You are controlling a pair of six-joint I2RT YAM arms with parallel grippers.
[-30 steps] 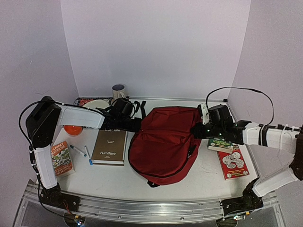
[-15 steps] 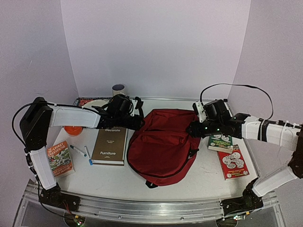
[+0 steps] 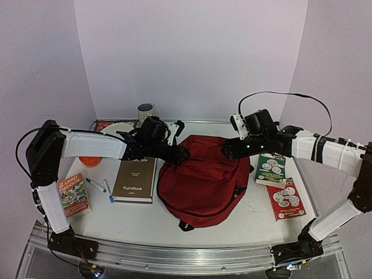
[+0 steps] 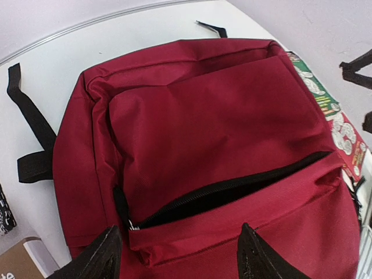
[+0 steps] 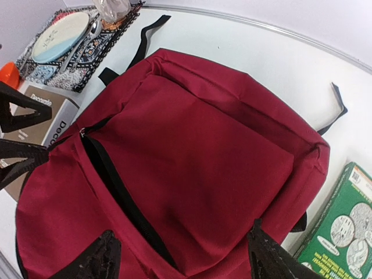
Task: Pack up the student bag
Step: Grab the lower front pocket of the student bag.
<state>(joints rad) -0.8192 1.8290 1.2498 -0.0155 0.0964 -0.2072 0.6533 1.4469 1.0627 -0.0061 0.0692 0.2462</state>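
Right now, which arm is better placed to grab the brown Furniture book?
Left. The brown book lies on the same side of the student bag as the left gripper; the right gripper would have to cross over the bag. Both grippers are open.

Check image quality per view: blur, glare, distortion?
Top external: soft even light, no glare, dark red soft fabric backpack sharp. Left wrist: fisheye bends the white table edge; left claw fingertips soft-focused. Right wrist: same bowing, right claw fingertips blurry, backpack crisp.
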